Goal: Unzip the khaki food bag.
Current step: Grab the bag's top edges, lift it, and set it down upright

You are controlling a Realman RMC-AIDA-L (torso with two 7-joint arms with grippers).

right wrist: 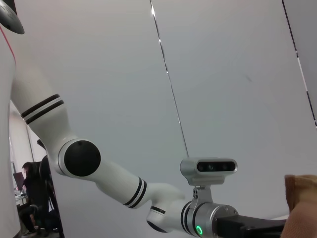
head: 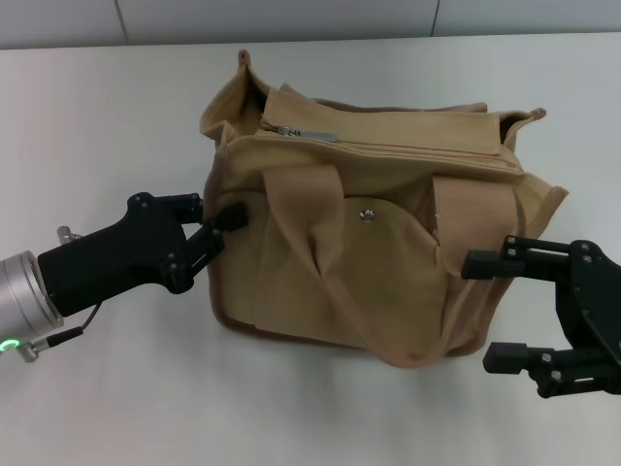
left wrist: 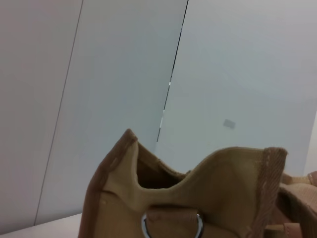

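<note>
The khaki food bag (head: pixel 388 282) stands upright in the middle of the white table in the head view. Its top zipper is closed, with the metal pull (head: pixel 294 131) at the bag's left end. A strap handle (head: pixel 309 218) hangs down the front beside the silver snap (head: pixel 366 214). My left gripper (head: pixel 215 225) is against the bag's left end, low down. The left wrist view shows that end close up (left wrist: pixel 208 183), with a metal ring (left wrist: pixel 172 227). My right gripper (head: pixel 495 311) is open by the bag's right front corner, holding nothing.
The white table (head: pixel 107 116) runs all round the bag, with a pale wall behind. In the right wrist view a corner of the bag (right wrist: pixel 302 203) shows, with my left arm (right wrist: pixel 119 181) and its wrist camera (right wrist: pixel 208 166) beyond.
</note>
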